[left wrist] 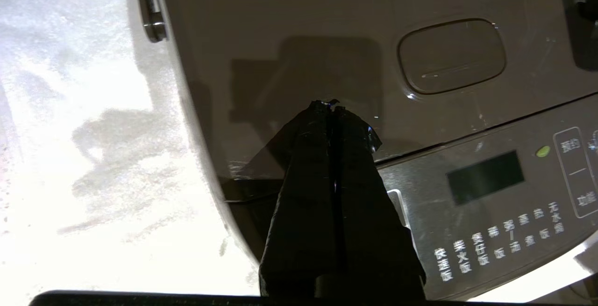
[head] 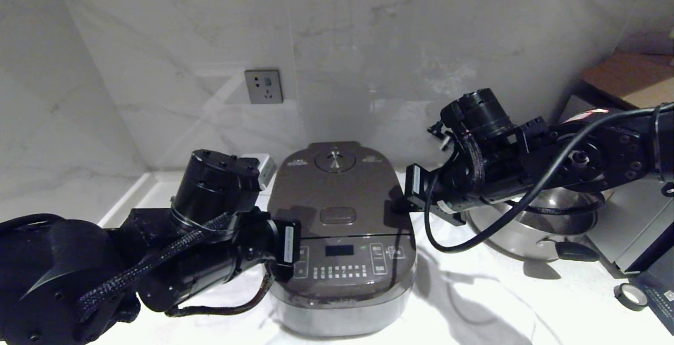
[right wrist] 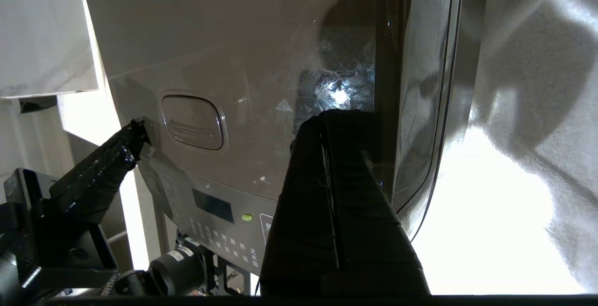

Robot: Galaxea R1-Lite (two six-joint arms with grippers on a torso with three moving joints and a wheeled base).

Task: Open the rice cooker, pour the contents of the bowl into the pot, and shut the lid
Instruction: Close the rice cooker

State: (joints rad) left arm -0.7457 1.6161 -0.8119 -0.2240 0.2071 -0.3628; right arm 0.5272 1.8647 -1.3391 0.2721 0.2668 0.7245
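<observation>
Over the closed lid (head: 337,187), both clenched pincers, left (left wrist: 332,105) and right (right wrist: 327,121), are poised; the oblong button (left wrist: 452,55) must apparently be pressed next.

Grey-veined white marble wall (head: 368,34) carries a grey socket (head: 263,86). The white surface (head: 474,303) below is brightly lit, crossed by shadows.
</observation>
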